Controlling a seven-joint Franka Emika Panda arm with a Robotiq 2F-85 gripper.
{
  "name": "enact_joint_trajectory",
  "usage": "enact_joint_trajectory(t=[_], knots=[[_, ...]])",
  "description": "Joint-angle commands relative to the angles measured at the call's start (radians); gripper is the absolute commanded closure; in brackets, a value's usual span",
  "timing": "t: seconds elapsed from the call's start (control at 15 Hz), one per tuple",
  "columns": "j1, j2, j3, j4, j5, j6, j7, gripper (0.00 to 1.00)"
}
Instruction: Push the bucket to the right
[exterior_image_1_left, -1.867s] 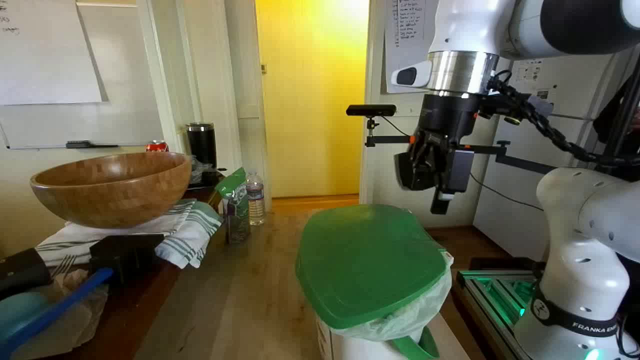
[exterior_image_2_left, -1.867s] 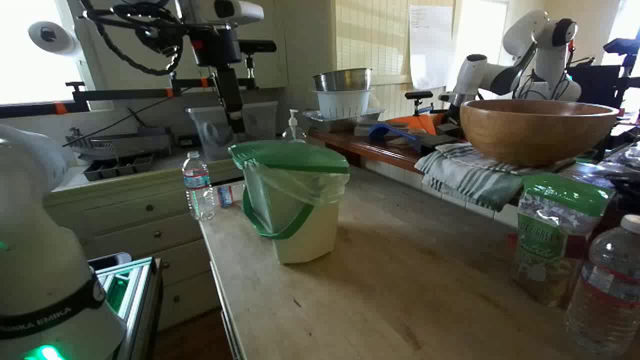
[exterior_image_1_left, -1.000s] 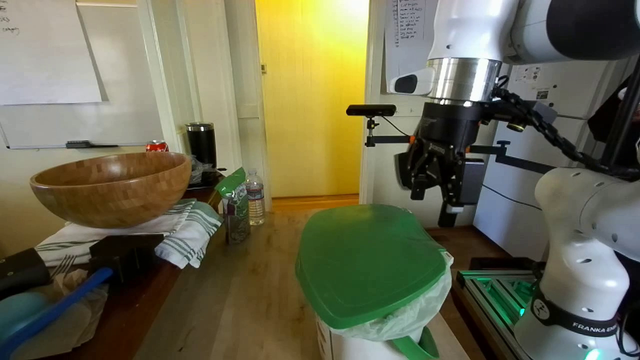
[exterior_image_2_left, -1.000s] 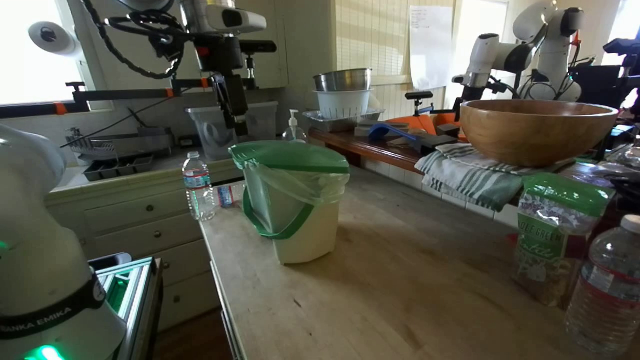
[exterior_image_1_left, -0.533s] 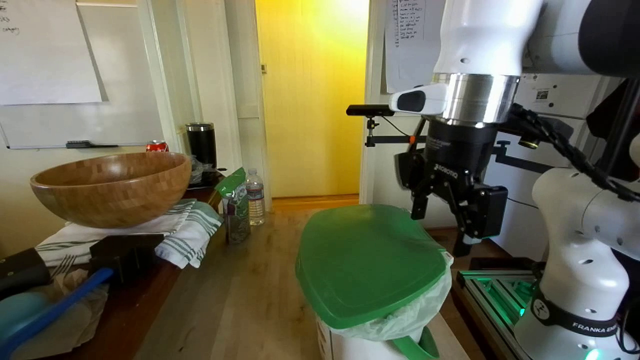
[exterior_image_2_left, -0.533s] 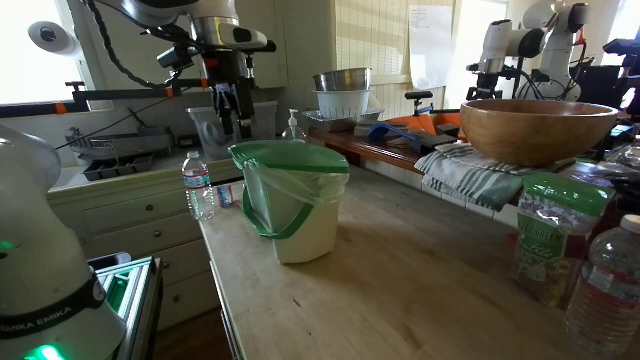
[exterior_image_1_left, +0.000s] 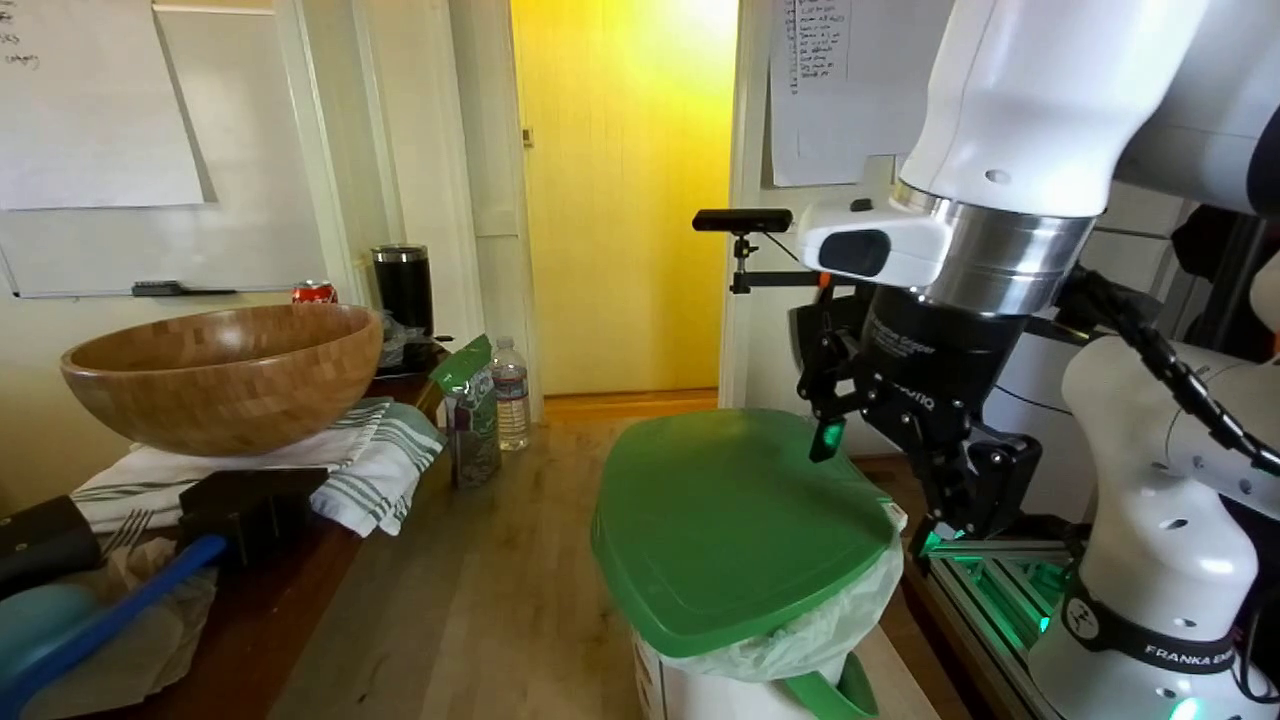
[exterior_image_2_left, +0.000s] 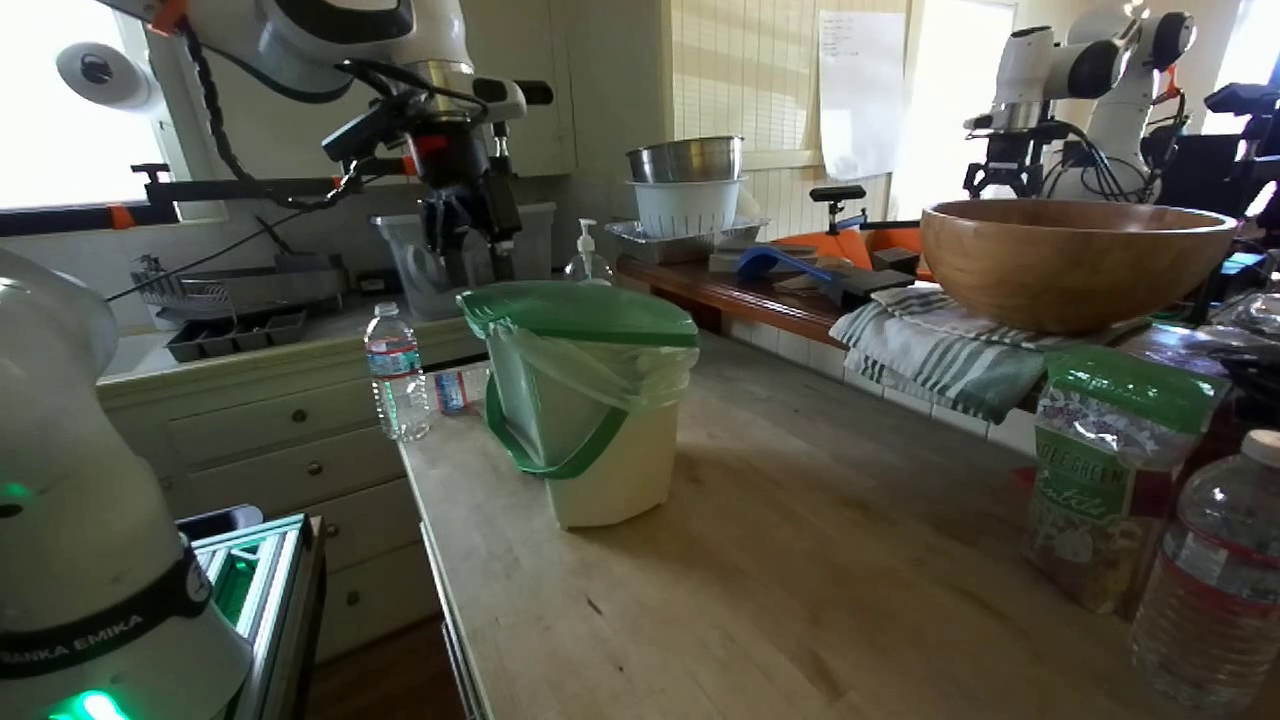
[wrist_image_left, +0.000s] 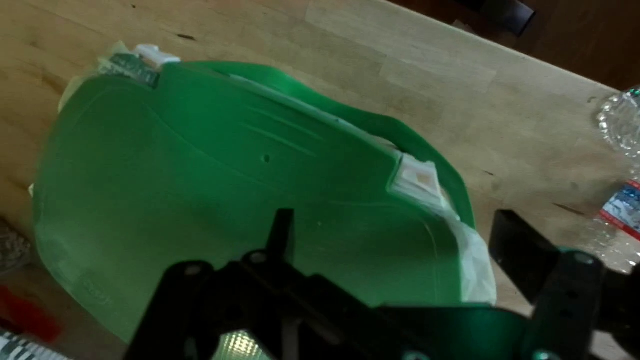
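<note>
The bucket is a white tub with a green lid and a green handle. It stands upright on the wooden counter in both exterior views, and a plastic liner hangs out under its lid. In the wrist view its lid fills much of the picture. My gripper is open and empty in both exterior views. It is raised near the lid's far side and seems apart from it. In the wrist view the gripper has one finger over the lid and the other past its lined edge.
An upright water bottle and a lying bottle are beside the bucket near the counter edge. A green bag and another bottle stand on the counter. A wooden bowl rests on a towel on a ledge.
My gripper has stayed open. The arm has moved lower and turned, coming closer to the camera in an exterior view. The bucket has not moved.
</note>
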Motion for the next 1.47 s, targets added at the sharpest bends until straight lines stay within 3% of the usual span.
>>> enact_joint_trajectory(t=[0.0,0.87,1.4], knots=[[0.013,0.01,0.01,-0.014,-0.066,0.059,-0.001,0.0],[0.006,0.03,-0.021,-0.019,-0.145,0.065,-0.02,0.0],[-0.032,-0.022,-0.05,-0.039,-0.2,-0.027,-0.035,0.0]])
